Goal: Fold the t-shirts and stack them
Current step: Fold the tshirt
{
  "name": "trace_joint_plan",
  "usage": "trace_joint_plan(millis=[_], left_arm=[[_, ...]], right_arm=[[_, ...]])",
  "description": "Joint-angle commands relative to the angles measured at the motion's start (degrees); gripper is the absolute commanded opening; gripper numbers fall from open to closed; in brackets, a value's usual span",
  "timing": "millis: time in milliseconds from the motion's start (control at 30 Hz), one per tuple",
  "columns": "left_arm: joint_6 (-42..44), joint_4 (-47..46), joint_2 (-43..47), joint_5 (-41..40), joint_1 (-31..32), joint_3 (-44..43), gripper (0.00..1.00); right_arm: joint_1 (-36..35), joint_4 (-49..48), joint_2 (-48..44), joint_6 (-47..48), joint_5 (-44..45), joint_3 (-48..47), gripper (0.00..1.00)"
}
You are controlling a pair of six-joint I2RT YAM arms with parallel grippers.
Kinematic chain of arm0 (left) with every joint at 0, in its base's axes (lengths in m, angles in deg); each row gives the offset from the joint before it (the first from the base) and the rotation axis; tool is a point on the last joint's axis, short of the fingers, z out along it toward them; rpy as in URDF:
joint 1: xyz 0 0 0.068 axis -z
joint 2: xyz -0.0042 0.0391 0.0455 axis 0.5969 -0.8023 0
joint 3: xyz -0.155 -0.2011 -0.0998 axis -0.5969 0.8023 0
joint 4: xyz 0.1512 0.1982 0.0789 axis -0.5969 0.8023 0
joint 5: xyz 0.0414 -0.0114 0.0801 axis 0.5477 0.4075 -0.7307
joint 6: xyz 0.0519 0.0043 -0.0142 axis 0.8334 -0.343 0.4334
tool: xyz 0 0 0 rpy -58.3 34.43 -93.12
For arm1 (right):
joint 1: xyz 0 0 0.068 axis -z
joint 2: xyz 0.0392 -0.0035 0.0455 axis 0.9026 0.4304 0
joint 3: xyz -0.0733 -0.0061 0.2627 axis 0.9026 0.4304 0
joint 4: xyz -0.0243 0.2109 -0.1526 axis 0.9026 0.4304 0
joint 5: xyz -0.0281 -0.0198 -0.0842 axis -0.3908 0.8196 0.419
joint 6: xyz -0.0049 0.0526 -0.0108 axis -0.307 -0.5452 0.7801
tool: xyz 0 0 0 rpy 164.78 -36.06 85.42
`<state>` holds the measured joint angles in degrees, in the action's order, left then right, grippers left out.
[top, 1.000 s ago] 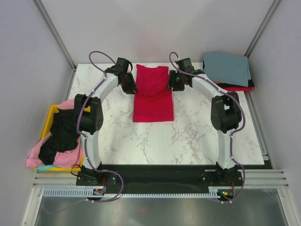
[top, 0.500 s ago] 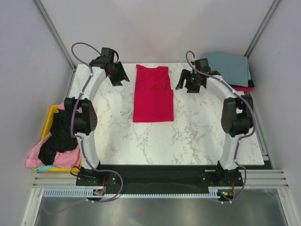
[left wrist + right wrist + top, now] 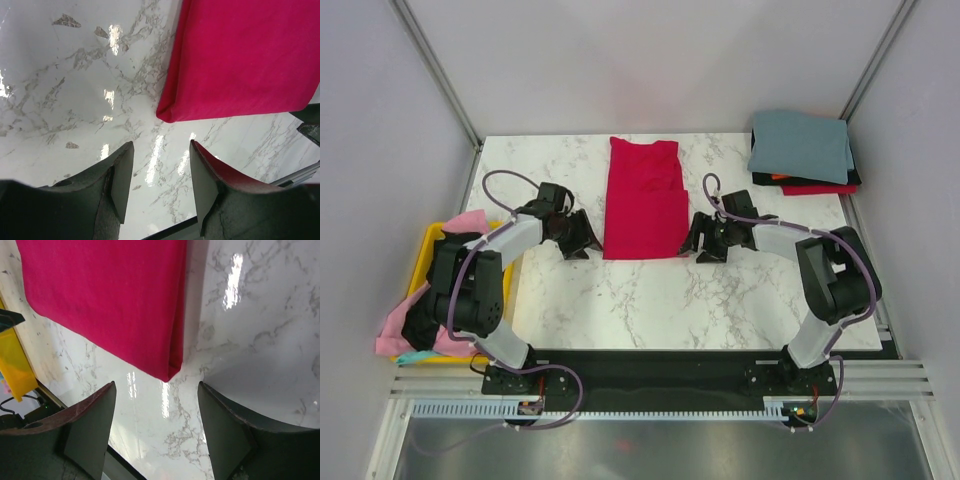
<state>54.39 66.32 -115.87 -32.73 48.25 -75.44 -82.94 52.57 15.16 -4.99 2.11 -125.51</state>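
Crimson t-shirt [image 3: 643, 200] lies folded on marble table [image 3: 740, 295]; left gripper [image 3: 576, 237], right gripper [image 3: 702, 240] flank its near corners. Both spread, empty.

Glossy white marble table [image 3: 650, 300] boxed by plain pale walls [image 3: 650, 60] and metal rails [image 3: 436, 70]

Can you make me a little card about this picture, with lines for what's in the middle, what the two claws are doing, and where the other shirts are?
Middle: red t-shirt, folded into a long strip, flat on the table
Left gripper: open, empty, by the shirt's near left corner
Right gripper: open, empty, by its near right corner
Done pile: folded shirts, grey-blue on top, far right corner
Waiting: pink and black shirts heaped in the yellow bin, left of the table
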Motion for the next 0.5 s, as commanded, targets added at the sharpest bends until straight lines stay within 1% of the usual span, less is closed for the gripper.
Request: trace_joint_plan(millis=[0, 33, 100, 133, 200, 233, 300, 333, 400, 433, 467], left_arm=[[-1.17, -10.66, 3.67, 3.05, 0.09, 3.02, 0.56], [-1.35, -11.37, 3.49, 2.79, 0.09, 3.98, 0.56], [-1.78, -12.43, 3.14, 2.96, 0.09, 4.6, 0.56], [-1.96, -13.22, 2.27, 3.4, 0.09, 4.69, 0.56], [-2.31, -13.48, 1.39, 3.49, 0.18, 4.43, 0.56], [-2.4, -13.84, 0.69, 3.49, 0.18, 4.43, 0.56], [-2.66, -14.45, 0.33, 3.23, 0.36, 4.69, 0.56], [-2.67, -14.8, -0.02, 3.49, 0.36, 4.78, 0.56], [-2.75, -14.98, -0.37, 3.32, 0.62, 4.78, 0.56], [-2.58, -14.98, -0.64, 3.05, 0.88, 4.96, 0.56], [-2.58, -15.07, -0.9, 2.96, 0.97, 5.13, 0.56]], right_arm=[[-0.46, -7.81, 1.83, -1.42, -1.66, -0.56, 0.74], [-0.46, -8.25, 2.27, -1.85, -1.48, -0.64, 0.72], [-0.55, -9.05, 4.11, -1.94, -1.48, -0.99, 0.66], [-0.64, -8.96, 4.99, -2.12, -1.48, -1.17, 0.56], [-0.64, -9.22, 5.44, -2.21, -1.39, -0.91, 0.47], [-0.72, -9.31, 5.26, -2.21, -1.13, -0.73, 0.39], [-0.72, -9.49, 5.17, -2.21, -0.95, -0.38, 0.33], [-0.72, -9.49, 5.26, -2.21, -0.95, -0.38, 0.27], [-0.81, -9.75, 5.44, -2.03, -1.04, -0.29, 0.21], [-0.72, -9.75, 5.61, -2.03, -1.13, -0.29, 0.14], [-0.72, -9.93, 5.7, -2.03, -1.13, -0.29, 0.11]])
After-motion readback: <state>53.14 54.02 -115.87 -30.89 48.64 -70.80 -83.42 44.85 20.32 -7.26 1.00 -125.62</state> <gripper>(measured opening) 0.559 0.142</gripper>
